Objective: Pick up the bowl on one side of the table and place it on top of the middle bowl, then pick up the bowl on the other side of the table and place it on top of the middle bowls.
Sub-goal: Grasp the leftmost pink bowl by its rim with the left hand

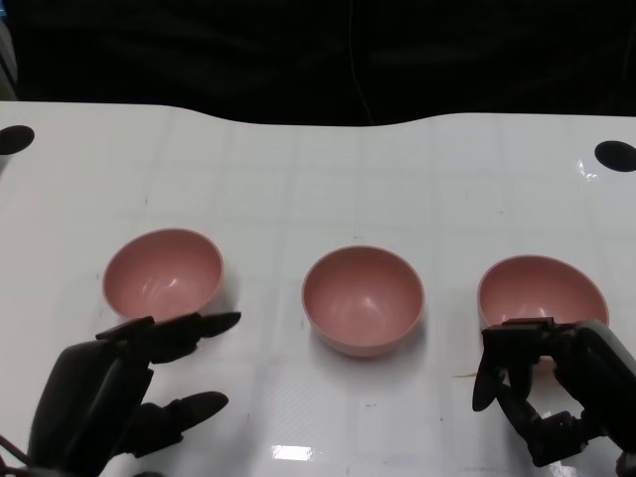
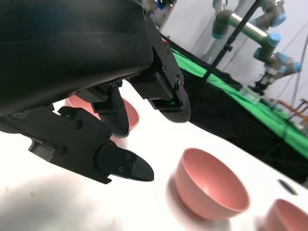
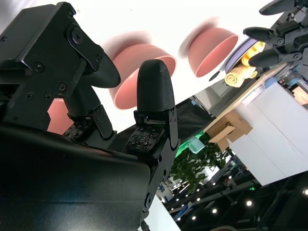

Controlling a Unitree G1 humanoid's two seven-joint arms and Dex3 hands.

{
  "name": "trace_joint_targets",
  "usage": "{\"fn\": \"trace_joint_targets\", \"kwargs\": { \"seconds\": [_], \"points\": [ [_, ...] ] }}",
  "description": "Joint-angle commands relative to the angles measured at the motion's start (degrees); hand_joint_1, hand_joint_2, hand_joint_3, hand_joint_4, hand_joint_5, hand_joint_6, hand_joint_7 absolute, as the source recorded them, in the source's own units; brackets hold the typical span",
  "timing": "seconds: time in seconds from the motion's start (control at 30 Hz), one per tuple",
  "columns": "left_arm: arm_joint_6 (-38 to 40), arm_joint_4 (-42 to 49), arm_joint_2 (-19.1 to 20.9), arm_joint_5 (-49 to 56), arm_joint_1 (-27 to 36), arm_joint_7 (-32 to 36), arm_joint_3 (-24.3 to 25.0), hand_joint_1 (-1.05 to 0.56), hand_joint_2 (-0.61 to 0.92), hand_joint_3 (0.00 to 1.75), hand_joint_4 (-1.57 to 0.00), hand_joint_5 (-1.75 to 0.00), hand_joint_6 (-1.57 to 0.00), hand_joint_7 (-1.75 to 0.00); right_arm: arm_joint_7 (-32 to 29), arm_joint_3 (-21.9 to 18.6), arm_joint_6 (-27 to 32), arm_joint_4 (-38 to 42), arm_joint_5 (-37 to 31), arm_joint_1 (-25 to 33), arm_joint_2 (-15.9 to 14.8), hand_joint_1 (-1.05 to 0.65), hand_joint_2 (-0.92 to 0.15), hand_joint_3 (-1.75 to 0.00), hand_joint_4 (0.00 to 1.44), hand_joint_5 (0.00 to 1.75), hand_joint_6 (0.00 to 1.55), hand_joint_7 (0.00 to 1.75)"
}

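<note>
Three pink bowls, left bowl (image 1: 163,274), middle bowl (image 1: 363,298), right bowl (image 1: 541,290), sit on a glossy white table (image 1: 318,169) (faint grid lines show); both hands, left hand (image 1: 124,393) and right hand (image 1: 556,388), are black

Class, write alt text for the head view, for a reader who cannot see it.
Three pink bowls stand apart in a row on a white table: the left bowl, the middle bowl and the right bowl. The robot's black left hand and right hand each hover just before a side bowl, holding nothing.

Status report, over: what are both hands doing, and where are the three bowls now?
Left hand open beside left bowl. Right hand shut at right bowl. Middle bowl alone, nothing stacked. Path between bowls free.
</note>
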Motion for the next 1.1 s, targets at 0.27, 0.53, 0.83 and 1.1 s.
{"fn": "trace_joint_targets", "kwargs": {
  "seconds": [0.27, 0.53, 0.83, 1.1],
  "points": [
    [20.47, -12.80, 1.86, 18.65, -1.13, -7.19, -3.46, -0.53, 0.92, 0.12, -0.38, -0.26, -0.36, 0.00, 0.48, -0.56, 0.47, -1.04, 1.17, 0.53, -0.23, 0.07, -0.14, -1.60, 0.89, 1.75, 0.86, 1.34],
    [30.75, -10.34, 1.84, 30.87, -7.25, -12.30, -9.27, -0.56, 0.92, 0.05, -0.34, -0.22, -0.31, 0.00, 0.65, -0.49, 1.68, -1.95, 0.82, 0.84, -0.16, 0.07, -0.15, -1.61, 0.88, 1.75, 0.86, 1.34],
    [36.87, -0.97, 1.57, 35.57, -15.27, -12.99, -14.26, -0.59, 0.92, 0.02, -0.43, -0.21, -0.36, -0.02, 0.47, -0.35, 1.98, -2.49, 0.43, 1.09, -0.08, 0.08, -0.17, -1.58, 0.88, 1.75, 0.86, 1.35],
    [41.86, 11.21, 0.69, 36.77, -23.10, -13.76, -18.88, -0.57, 0.92, 0.06, -0.48, -0.20, -0.39, -0.02, 0.72, -0.34, 2.66, -3.50, 0.33, 1.58, -0.08, 0.08, -0.17, -1.58, 0.88, 1.74, 0.85, 1.35]
  ]
}}
